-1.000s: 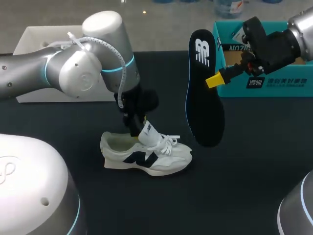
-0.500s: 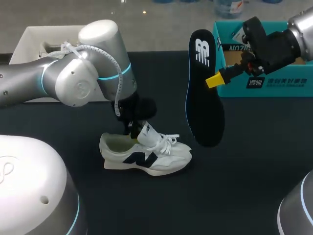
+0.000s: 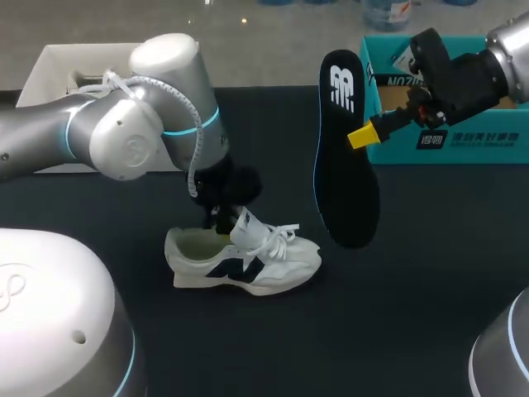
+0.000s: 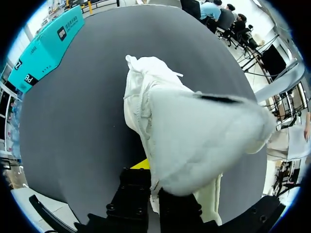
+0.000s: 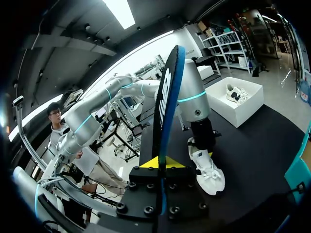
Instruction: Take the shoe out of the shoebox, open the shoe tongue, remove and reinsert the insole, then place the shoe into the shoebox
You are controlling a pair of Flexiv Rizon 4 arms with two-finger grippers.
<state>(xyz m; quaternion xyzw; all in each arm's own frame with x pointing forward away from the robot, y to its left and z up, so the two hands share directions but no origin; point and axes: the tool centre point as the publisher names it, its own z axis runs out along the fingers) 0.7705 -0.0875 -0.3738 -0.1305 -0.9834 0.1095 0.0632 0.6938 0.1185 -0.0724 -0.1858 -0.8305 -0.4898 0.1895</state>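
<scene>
**Left gripper.** In the head view, find the left gripper (image 3: 224,218) just left of the frame's centre, directly above the shoe. Its fingers are clamped on the shoe tongue (image 3: 248,225) and hold it upright, away from the laces. In the left wrist view, the white tongue fills the space between the fingers. One yellow fingertip (image 4: 140,164) shows beside it, and the other is hidden behind the fabric. The left arm (image 3: 124,132) enters from the frame's left edge and bends down to the shoe.

**Right gripper.** The right gripper (image 3: 364,134) is in the upper right of the frame and is closed on the insole (image 3: 343,165). The black insole hangs on end above the table, with its white logo at the top and its toe end down, clear of the shoe. In the right wrist view, the insole stands edge-on between the two yellow tips.

**Shoe.** The white shoe (image 3: 244,265) rests on its sole on the dark table (image 3: 413,281), below the frame's centre. Its toe points toward the frame's right.

**Boxes.** The teal shoebox (image 3: 450,132) sits in the upper right corner, behind the right gripper. A white box (image 3: 41,78) sits in the upper left corner, partly hidden by the left arm. The right wrist view shows a second white shoe (image 5: 236,92) inside it.
</scene>
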